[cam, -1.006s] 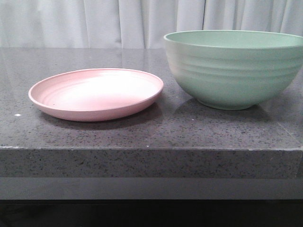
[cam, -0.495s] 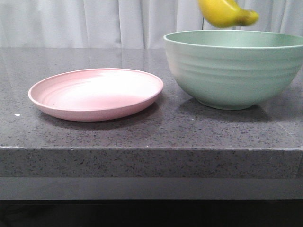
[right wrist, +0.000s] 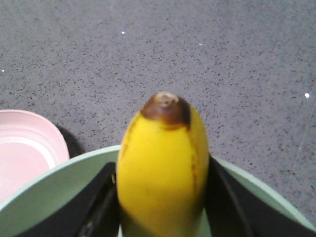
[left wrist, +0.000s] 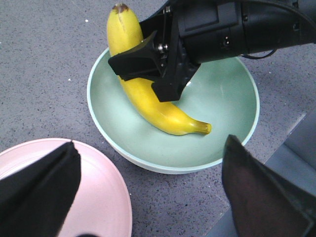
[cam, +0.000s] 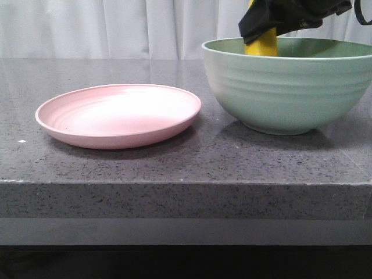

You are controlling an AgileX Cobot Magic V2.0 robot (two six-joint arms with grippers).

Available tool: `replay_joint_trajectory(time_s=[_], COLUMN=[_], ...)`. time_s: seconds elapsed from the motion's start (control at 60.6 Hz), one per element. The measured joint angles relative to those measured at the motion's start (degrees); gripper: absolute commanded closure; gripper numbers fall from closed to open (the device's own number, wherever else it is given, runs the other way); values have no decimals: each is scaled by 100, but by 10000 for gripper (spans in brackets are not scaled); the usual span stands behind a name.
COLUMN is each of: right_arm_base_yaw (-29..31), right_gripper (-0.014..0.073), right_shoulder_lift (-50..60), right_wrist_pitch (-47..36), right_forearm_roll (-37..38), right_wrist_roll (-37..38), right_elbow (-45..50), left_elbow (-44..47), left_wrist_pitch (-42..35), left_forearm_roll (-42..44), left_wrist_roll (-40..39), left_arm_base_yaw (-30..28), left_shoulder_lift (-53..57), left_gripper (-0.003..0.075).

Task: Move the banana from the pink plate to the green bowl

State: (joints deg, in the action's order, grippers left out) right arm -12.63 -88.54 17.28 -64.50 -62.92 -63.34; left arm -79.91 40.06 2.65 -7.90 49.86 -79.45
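1. Front view shows a pale pink plate [cam: 118, 115] on the left of a dark speckled stone table [cam: 186, 165], with nothing on it
2. A large mint green bowl [cam: 285, 87] stands just to the right of the plate, close beside it; the rims do not touch
3. The right gripper [cam: 273, 26], black, reaches down at the bowl's rim, pinching the yellow banana [cam: 261, 45] between its two fingers
4. From the left wrist camera, the banana [left wrist: 148, 94] slants into the bowl [left wrist: 232, 108], its lower tip near the bowl's inner floor and its dark upper end above the rim
5. The left gripper [left wrist: 148, 187] hangs above plate and bowl with its fingers [left wrist: 39, 187] spread wide, holding nothing
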Motion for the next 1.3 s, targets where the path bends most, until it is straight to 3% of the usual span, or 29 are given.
replay_joint_trajectory(time_s=[0.082,0.379,0.544,0.61,0.676,0.808,0.907,0.956,1.121,1.303], right_arm_base_yaw=[0,0,0,10,22,22,22,22,236,945], right_gripper=[432,79,50,83,173,456,661,650,654,654], right_shoulder_lift=[0,0,0,88,232,757,1171,1401,1924,2027], right_wrist_pitch=[21,30,30,30,34,81,118,146,787,2274], right_forearm_roll=[0,0,11,73,97,128,128,143,552,2427], right_wrist_roll=[0,0,0,0,13,480,896,1091,1991,3759], right_elbow=[0,0,0,0,0,0,0,0,-125,-676], left_elbow=[0,0,0,0,0,0,0,0,0,0], left_wrist_pitch=[0,0,13,13,16,25,25,25,25,25], left_forearm_roll=[0,9,9,9,35,351,673,840,1019,1095], left_wrist_roll=[0,0,0,0,0,-125,-335,-433,-507,-520], left_arm_base_yaw=[0,0,0,0,0,-23,-249,-465,-1284,-2129], left_shoulder_lift=[0,0,0,0,0,0,0,0,0,0], left_gripper=[145,145,145,146,146,195,290,367,734,741])
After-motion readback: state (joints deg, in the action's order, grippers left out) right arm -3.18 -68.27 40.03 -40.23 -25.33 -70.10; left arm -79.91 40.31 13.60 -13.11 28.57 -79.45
